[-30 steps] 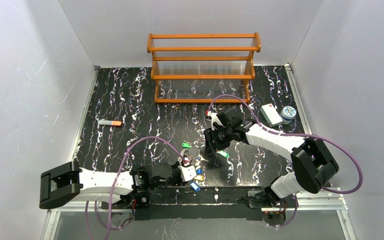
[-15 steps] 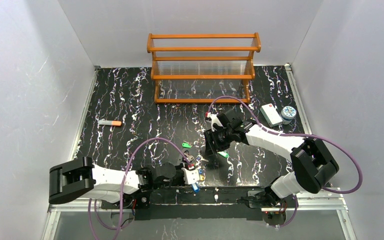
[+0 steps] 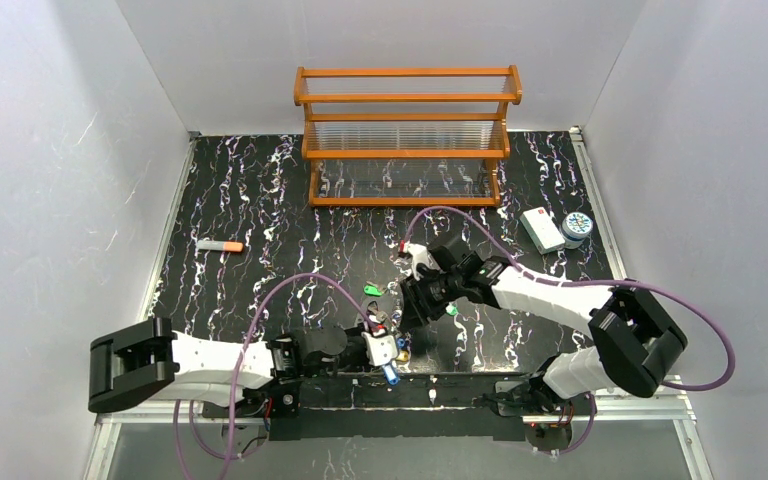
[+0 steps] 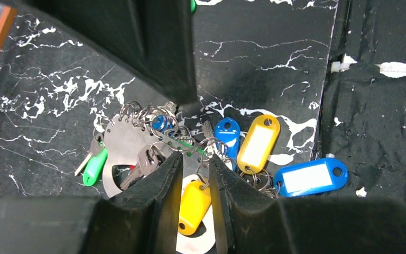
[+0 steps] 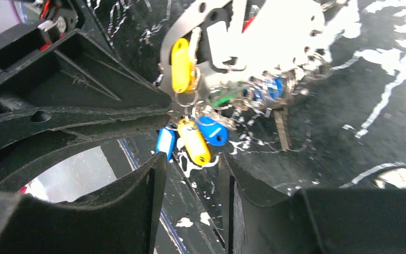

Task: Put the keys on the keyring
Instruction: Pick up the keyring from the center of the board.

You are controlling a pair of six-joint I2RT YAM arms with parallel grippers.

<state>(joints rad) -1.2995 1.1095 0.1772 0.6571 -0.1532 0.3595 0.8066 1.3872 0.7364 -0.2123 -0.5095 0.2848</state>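
Observation:
The keyring (image 4: pixel 119 143) is a flat silver oval plate with holes along its rim. My left gripper (image 4: pixel 195 159) is part open and empty, just over it at the table's near edge (image 3: pixel 384 345). Small wire rings are on it, carrying yellow tags (image 4: pixel 257 143), blue tags (image 4: pixel 310 177), a green-headed key (image 4: pixel 94 165) and a bare silver key (image 4: pixel 142 164). My right gripper (image 5: pixel 190 164) is open and empty. It sits just right of the bundle (image 3: pixel 407 305), one fingertip (image 4: pixel 182 98) at the ring cluster. Two loose green keys lie on the table (image 3: pixel 371 291) (image 3: pixel 450 310).
A wooden rack (image 3: pixel 407 135) stands at the back. An orange-tipped grey stick (image 3: pixel 220 245) lies at the left. A white box (image 3: pixel 541 229) and a round patterned tin (image 3: pixel 577 227) sit at the right. The table's near edge (image 3: pixel 430 385) runs just under the bundle.
My right gripper has moved left and nearer, down to the key bundle. My left gripper has hardly moved.

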